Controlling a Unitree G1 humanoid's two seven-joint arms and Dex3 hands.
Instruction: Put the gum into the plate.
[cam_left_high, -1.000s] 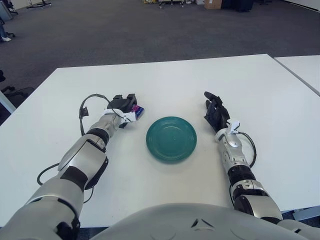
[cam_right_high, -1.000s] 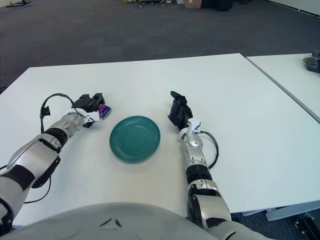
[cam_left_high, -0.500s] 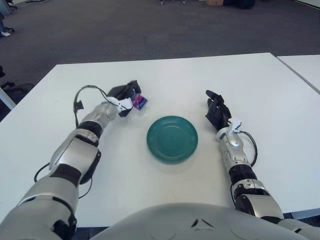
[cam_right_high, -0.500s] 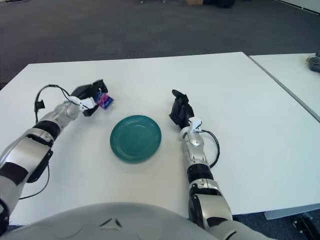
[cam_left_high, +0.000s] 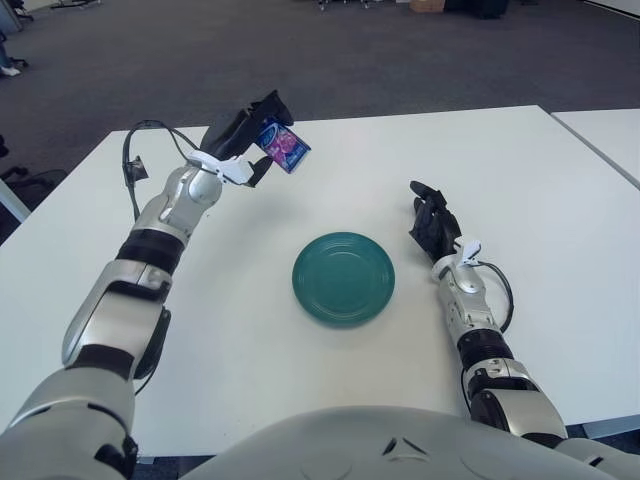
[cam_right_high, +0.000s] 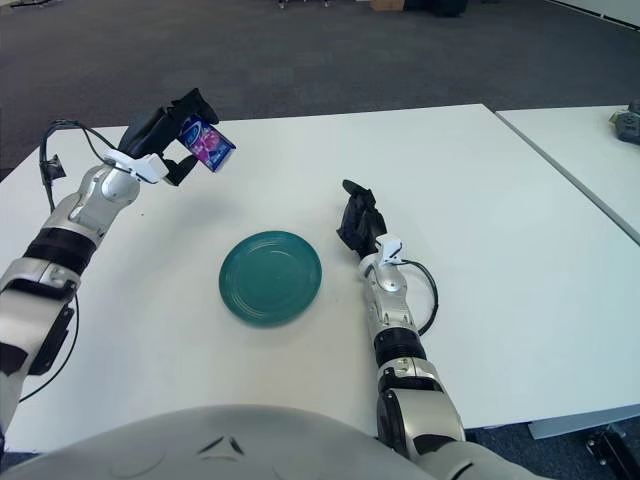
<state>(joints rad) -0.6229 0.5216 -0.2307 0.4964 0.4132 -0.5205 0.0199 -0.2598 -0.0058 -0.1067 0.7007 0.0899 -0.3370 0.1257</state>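
Left hand (cam_left_high: 243, 135): raised above the white table (cam_left_high: 560, 190), over its far-left area; black fingers clamped around the gum pack. Arm extends forward from the lower left, a black cable looping beside the forearm.

Gum pack (cam_left_high: 283, 146): small blue-and-purple packet with pink printing, held clear of the table surface, tilted, projecting from the left hand toward the centre. It sits up and to the left of the plate, well apart from it, not over it.

Plate (cam_left_high: 343, 278): round, teal green, shallow rim, lying flat near the table's centre, between the two arms. Nothing lies in it.

Right hand (cam_left_high: 433, 224): black, resting on the table just right of the plate and not touching it; fingers extended forward, loosely together, holding nothing. A black cable loops beside its silver forearm.

White table: rectangular, plain top, carrying only the plate and the right hand. A second white table (cam_right_high: 590, 150) stands close by on the right, a narrow gap between the two, with a small dark object (cam_right_high: 626, 122) at its far edge; what it is cannot be told.

Floor (cam_left_high: 400, 60): dark grey carpet beyond the table.
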